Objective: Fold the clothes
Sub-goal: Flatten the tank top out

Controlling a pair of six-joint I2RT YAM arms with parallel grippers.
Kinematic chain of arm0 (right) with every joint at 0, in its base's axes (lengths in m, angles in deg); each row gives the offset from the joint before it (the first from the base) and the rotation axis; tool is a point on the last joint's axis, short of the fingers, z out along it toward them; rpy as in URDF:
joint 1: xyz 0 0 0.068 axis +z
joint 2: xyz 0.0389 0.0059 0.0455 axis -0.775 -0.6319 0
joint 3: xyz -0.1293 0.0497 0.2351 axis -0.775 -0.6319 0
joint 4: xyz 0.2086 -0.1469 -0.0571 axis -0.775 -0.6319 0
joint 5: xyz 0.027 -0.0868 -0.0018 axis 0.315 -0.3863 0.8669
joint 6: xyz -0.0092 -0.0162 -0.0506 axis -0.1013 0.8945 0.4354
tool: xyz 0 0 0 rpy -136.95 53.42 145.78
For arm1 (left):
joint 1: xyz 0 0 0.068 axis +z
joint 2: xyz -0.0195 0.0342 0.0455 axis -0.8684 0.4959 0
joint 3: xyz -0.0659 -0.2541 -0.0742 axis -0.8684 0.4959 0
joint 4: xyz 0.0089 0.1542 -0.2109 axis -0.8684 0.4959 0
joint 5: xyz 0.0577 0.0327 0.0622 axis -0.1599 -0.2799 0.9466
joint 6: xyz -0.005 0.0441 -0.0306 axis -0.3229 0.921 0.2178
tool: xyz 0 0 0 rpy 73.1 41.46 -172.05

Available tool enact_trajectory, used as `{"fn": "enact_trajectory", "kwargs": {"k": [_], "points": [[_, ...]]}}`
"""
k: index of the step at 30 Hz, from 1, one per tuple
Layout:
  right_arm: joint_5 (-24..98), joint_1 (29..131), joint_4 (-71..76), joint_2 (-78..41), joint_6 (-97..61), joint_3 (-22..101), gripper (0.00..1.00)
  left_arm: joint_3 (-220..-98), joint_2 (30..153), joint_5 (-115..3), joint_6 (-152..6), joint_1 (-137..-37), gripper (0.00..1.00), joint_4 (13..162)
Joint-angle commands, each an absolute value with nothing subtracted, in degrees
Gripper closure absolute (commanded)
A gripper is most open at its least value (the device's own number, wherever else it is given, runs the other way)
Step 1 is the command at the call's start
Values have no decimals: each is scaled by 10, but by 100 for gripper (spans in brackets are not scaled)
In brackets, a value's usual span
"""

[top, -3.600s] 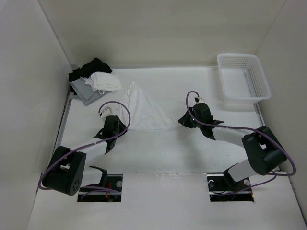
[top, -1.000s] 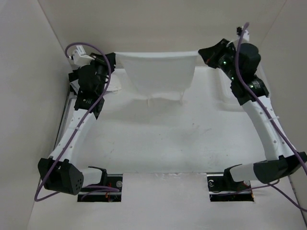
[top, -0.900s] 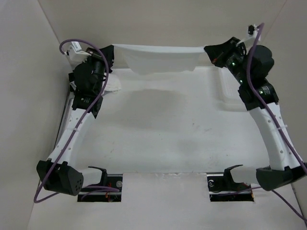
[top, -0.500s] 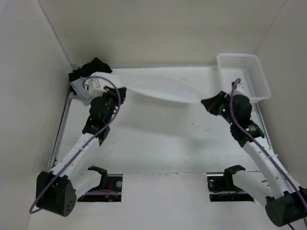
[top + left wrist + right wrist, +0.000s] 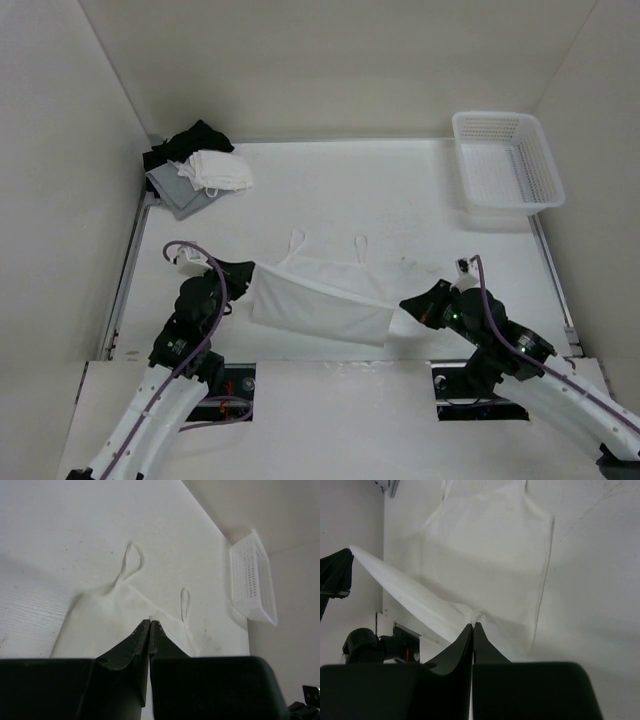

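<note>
The thin, soft white top is spread on the desk near its front edge, narrow loop straps lying flat. Its taut hem is pinched between the closed left jaws and right jaws.

Top view: left arm sits low at 7 o'clock. Its white forearm runs toward 1 o'clock, and the black wrist is bent so the left gripper points to about 2 o'clock. Right arm is low at 5 o'clock, with forearm and right gripper both aimed toward 10 o'clock. The tips face each other across the middle, well apart, the left tip a bit farther from the bases. Wrist views: fingers on both are pressed together with no gap, each pair pinching an edge of the white top.
</note>
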State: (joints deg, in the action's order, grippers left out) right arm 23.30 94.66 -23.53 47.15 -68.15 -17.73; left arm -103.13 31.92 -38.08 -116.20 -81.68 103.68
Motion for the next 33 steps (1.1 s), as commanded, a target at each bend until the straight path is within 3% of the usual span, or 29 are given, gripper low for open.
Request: {"fn": "enact_trajectory", "kwargs": {"k": [1,4,8,16,21,25,29,33], "points": [[128,993,-271,426,-714,-137,100,-1056,382,-358,-1166,-820,99,1037],[119,969,-190,305,-656,-105,100,-1063,490,-349,-1159,-809,99,921],[206,865,-58,158,-588,-66,100,-1111,641,-340,-1144,-790,99,805],[327,741,44,-43,-541,16,99,-1145,802,-353,-1165,-753,99,748],[330,732,62,-37,-540,58,100,-1196,808,-362,-1172,-750,100,721],[334,720,0,-40,-520,239,100,-1366,842,-361,-1185,-759,100,718],[282,749,-83,14,-466,376,100,-1489,793,-341,-1140,-785,100,746],[204,813,-132,124,-429,388,100,-1492,701,-312,-1092,-824,100,770]]}}
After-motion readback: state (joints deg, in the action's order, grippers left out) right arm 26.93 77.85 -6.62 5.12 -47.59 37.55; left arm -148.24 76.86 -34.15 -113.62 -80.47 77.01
